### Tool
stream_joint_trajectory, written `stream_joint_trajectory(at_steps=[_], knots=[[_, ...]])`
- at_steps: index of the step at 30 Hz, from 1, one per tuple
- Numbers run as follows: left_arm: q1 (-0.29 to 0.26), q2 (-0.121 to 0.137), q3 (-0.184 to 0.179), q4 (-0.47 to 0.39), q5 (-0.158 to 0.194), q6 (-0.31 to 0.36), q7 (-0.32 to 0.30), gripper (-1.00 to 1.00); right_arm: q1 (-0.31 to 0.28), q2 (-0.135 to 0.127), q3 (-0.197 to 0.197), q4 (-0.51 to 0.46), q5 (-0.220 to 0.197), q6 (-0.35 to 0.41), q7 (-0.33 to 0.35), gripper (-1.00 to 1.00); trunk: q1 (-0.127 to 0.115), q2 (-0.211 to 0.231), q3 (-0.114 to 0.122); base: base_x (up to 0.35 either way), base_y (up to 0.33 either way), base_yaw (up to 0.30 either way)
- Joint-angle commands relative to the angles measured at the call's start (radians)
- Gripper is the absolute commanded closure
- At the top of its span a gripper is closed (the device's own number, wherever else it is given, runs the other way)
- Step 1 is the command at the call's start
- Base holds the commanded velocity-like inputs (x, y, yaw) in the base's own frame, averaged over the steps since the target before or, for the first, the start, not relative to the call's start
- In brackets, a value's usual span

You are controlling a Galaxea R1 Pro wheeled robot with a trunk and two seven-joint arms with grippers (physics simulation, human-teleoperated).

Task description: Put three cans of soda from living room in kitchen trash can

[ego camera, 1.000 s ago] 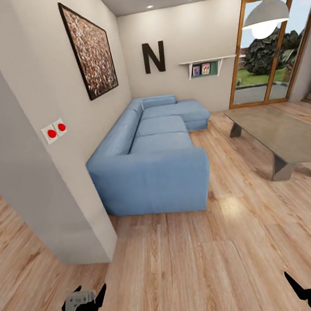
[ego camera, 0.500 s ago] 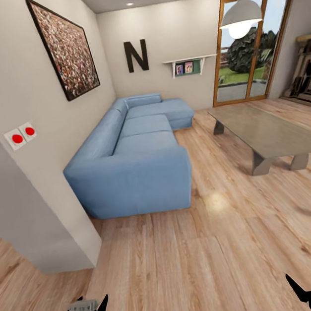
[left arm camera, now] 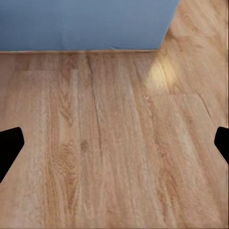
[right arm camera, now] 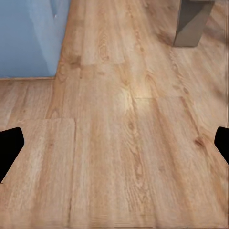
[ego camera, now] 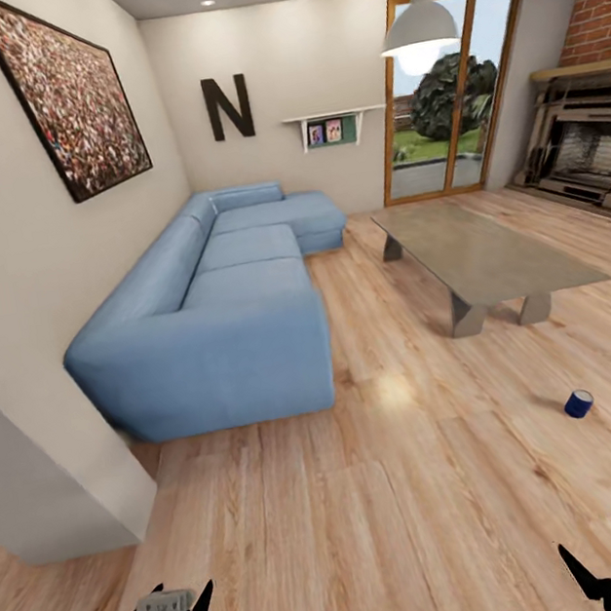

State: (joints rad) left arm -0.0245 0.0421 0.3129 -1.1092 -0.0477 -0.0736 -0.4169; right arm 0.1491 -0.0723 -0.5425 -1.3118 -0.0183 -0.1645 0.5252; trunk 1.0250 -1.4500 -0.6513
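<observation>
Living room floor [ego camera: 381, 530], one blue soda can [ego camera: 578, 403], one sofa [ego camera: 219, 319]

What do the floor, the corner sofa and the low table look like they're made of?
The light plank floor looks like glossy wood: visible grain and a lamp glare patch. The blue corner sofa seems matte fabric, soft-edged and unreflective. The large low table has a greyish, solid-looking top, probably stone or concrete, on grey legs.

One big dark letter "N" [ego camera: 228, 108] hung on the pale back wall [ego camera: 306, 59], above the far end of the blue sofa [ego camera: 234, 287]. Small marks showed on the grey blocks on the two arms, but they were too blurry to read. Nothing else had words or numbers that could be read.
</observation>
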Motion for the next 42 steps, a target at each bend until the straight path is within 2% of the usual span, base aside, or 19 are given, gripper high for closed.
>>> stream_joint_trajectory(at_steps=[1, 16, 42], knots=[[0.0, 0.0, 0.0, 0.0, 0.0, 0.0, 0.0, -1.0, 0.0, 0.0, 0.0, 0.001, 0.0, 0.0, 0.0, -1.0, 0.0, 0.0, -0.001, 0.0, -0.28, -0.158], [0.0, 0.004, -0.002, 0.003, 0.0, 0.0, -0.004, -1.0, 0.0, -0.002, -0.006, 0.005, 0.0, -0.001, 0.009, -1.0, 0.0, 0.0, -0.019, 0.007, -0.264, -0.158], [0.0, 0.005, -0.013, 0.004, 0.0, -0.002, -0.006, -1.0, 0.0, 0.0, -0.006, 0.006, 0.0, -0.001, 0.009, -1.0, 0.0, 0.0, -0.051, 0.128, -0.23, -0.158]])
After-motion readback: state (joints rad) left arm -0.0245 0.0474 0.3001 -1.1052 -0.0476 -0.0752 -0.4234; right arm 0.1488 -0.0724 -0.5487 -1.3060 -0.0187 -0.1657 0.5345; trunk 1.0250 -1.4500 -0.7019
